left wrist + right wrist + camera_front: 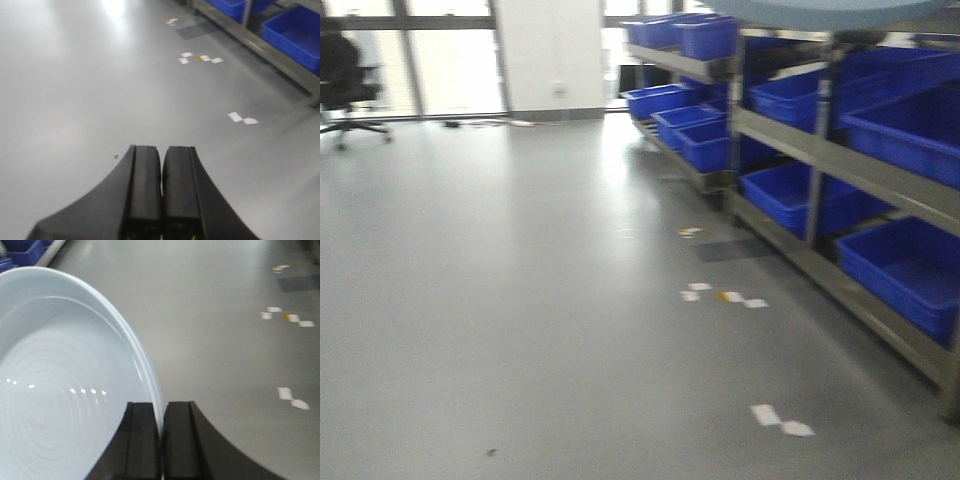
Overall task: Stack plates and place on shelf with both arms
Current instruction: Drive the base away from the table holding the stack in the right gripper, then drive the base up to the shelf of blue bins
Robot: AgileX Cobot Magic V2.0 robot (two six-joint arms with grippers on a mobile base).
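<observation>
Ahead to the right stood the shelf, nearer my right gripper, which pinched a plate by its rim; my left gripper sat closed, empty.

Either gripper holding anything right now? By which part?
The right gripper is clamped on the raised rim of the round, shallow white plate, at its near edge. The left gripper is shut with nothing between its fingers.
</observation>
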